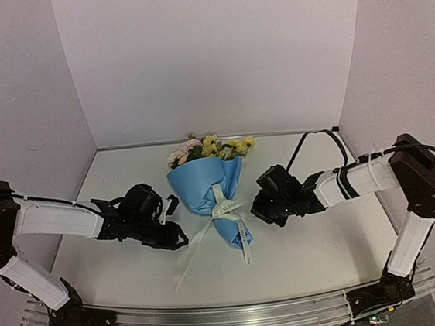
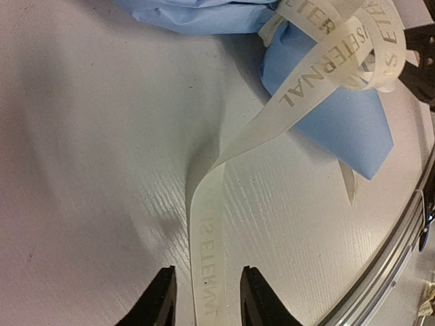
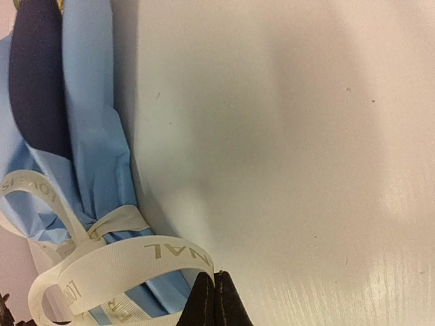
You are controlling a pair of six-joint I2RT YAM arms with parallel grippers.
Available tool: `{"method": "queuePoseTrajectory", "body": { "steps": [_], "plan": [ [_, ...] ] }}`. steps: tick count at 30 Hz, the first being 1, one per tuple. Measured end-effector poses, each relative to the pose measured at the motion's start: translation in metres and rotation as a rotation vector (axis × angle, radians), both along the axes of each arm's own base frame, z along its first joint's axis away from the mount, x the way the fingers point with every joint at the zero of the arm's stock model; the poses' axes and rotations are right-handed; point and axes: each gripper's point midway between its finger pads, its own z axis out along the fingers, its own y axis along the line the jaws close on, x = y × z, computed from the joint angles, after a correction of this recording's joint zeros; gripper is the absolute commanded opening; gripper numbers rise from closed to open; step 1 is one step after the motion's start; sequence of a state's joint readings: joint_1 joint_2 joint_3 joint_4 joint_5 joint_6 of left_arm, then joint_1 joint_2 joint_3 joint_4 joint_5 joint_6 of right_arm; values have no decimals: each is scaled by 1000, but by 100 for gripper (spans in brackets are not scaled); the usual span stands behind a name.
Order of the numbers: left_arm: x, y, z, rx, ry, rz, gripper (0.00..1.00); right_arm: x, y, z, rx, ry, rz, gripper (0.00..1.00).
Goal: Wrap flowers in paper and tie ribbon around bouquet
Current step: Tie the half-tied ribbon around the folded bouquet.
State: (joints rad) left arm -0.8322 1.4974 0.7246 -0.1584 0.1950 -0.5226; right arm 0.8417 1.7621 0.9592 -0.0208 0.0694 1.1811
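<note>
- White table [image 1: 305,255], pale walls around it. The bouquet [image 1: 204,184] lies flat between my two grippers, its flowers [image 1: 214,146] pointing away from both. The ribbon [image 1: 228,207] is tied round the narrow waist of the blue paper [image 1: 191,173].
- My left gripper [image 2: 206,285] stands partly open and holds nothing. One ribbon tail runs flat along the table between its fingers and, as far as I can see, touches neither.
- My right gripper [image 3: 214,292] is closed tight, tips meeting. A ribbon loop ends right at those tips, and I cannot tell whether it is nipped or only brushing them.
- First worry: if the right tips do have that loop, drawing that hand back would pull it through the knot [image 3: 112,223] and undo the bow. It could also drag the whole bouquet toward that hand.
- Second worry: a sideways sweep of the left hand could snag the tail on a finger and tug the knot from the other side.
- Third worry: the loops stand wide and the knot looks slack to me. One small tug may let the paper spring open and spill the flowers.
</note>
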Motion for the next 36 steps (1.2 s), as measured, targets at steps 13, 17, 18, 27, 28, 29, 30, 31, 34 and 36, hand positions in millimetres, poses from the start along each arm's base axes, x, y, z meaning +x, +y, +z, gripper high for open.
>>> {"method": "queuePoseTrajectory", "body": {
  "steps": [13, 17, 18, 27, 28, 29, 30, 31, 34, 36],
  "plan": [
    [80, -44, 120, -240, -144, 114, 60, -16, -7, 4, -241, -74, 105, 0],
    [111, -70, 127, -279, -137, 117, 63, -18, -13, 4, -282, -78, 107, 0],
    [116, -77, 121, -277, -120, 116, 63, -18, -14, 4, -287, -79, 106, 0],
    [125, -100, 65, -225, 36, 118, 63, -20, -15, 9, -300, -94, 111, 0],
    [125, -101, 64, -229, 45, 118, 63, -20, -15, 9, -301, -93, 112, 0],
    [126, -103, 64, -235, 53, 117, 63, -21, -15, 9, -302, -93, 112, 0],
    [127, -106, 65, -244, 57, 115, 63, -21, -15, 9, -303, -93, 113, 0],
    [128, -109, 67, -253, 63, 115, 62, -21, -15, 9, -304, -93, 113, 0],
    [130, -114, 67, -274, 80, 113, 58, -21, -15, 9, -306, -92, 113, 0],
    [130, -117, 63, -279, 98, 114, 56, -21, -16, 9, -309, -92, 115, 0]
  ]
}}
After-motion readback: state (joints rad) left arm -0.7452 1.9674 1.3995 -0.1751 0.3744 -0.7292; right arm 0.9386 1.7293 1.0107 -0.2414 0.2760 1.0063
